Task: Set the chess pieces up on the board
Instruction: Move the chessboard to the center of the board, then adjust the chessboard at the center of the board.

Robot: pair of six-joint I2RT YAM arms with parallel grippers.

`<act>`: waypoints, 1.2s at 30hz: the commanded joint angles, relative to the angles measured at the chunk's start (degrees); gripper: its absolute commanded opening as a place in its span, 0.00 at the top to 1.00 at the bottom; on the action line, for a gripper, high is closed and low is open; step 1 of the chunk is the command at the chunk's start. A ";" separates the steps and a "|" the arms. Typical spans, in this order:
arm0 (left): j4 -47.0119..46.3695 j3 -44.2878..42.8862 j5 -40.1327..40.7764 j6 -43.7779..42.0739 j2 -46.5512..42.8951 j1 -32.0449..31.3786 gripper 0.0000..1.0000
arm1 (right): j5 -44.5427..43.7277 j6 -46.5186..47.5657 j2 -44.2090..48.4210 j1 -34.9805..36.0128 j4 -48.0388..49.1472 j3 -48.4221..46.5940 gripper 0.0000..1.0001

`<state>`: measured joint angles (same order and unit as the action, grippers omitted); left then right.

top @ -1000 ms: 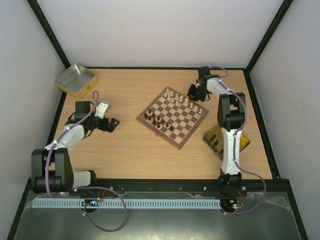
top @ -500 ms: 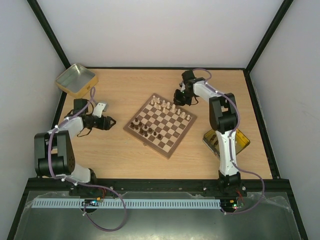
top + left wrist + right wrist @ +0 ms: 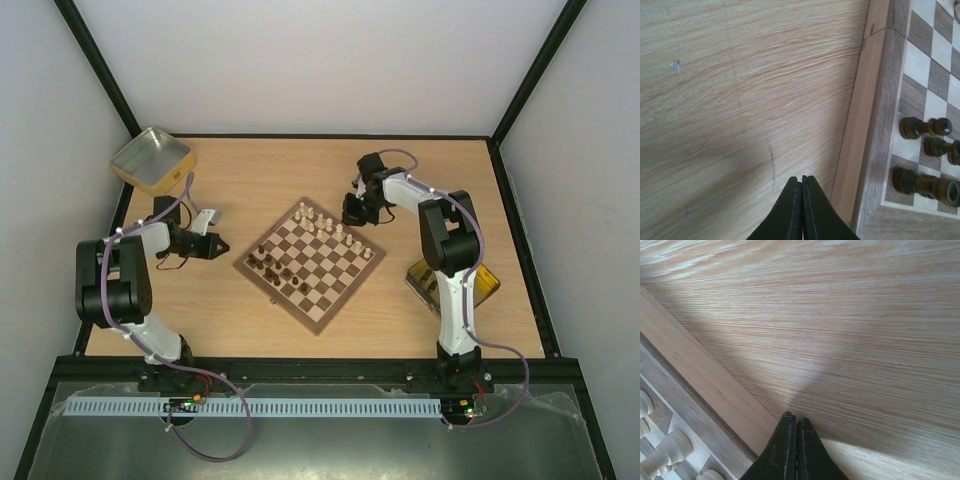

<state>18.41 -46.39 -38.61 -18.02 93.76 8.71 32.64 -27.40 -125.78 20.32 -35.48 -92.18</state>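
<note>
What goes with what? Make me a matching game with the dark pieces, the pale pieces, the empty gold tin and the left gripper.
1 dark pieces
2 pale pieces
3 empty gold tin
4 left gripper

A far left corner of the table
B shut, beside the board
C board side by the right gripper
D board side by the left gripper

Pairs: 1D, 2C, 3A, 4B.

The left arm [image 3: 105,285] and right arm [image 3: 455,290] are built of white shells between chunky black joints, with purple cables [image 3: 249,420] looping along them.
</note>
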 commanded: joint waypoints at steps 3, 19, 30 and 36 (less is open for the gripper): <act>7.69 -5.88 -6.43 -2.81 7.13 0.25 0.98 | 1.61 0.23 2.93 1.33 0.68 1.30 0.98; 33.23 -14.78 -11.83 -23.16 19.10 2.09 0.98 | 2.71 -0.13 3.48 4.12 3.62 5.62 0.98; 44.80 -17.12 -8.51 -33.97 23.97 5.06 0.97 | 3.12 0.15 2.07 4.63 2.56 3.29 0.98; 49.15 -16.95 -5.37 -38.13 24.06 5.55 0.98 | 3.33 0.24 -0.41 5.57 1.46 0.05 0.98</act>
<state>60.90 -62.87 -45.78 -50.46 117.49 14.24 35.09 -27.42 -124.22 24.60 -31.68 -88.73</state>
